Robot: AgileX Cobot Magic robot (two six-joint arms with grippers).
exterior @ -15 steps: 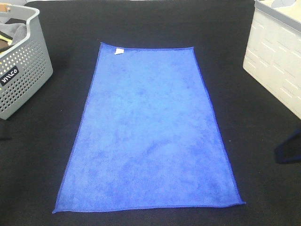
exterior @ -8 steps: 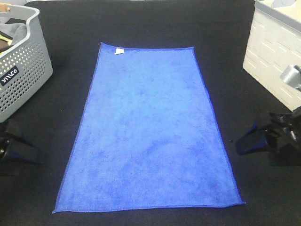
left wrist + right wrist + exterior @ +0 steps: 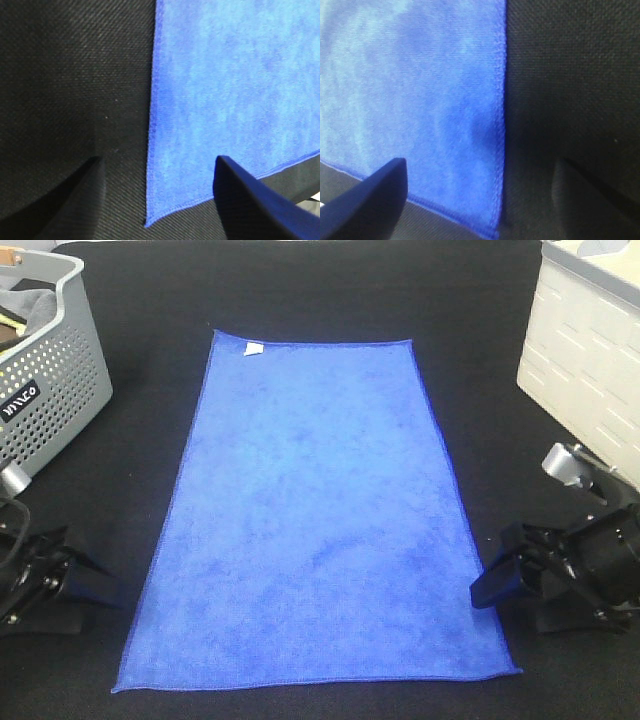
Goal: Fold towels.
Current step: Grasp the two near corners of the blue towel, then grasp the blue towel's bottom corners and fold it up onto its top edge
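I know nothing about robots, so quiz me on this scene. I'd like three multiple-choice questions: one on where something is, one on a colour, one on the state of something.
1. Where on the towel is the white tag?
A. at the far corner on the grey basket's side
B. in the centre
C. at a near corner

2. What colour is the towel?
A. grey
B. blue
C. white

3. How do the left gripper and right gripper stand?
A. both shut on the towel
B. both open, holding nothing
C. one holds the tag

Answers:
1 A: the tag sits at the far corner nearest the basket.
2 B: the whole cloth is blue.
3 B: each wrist view shows spread jaws with the towel's edge lying flat between them.
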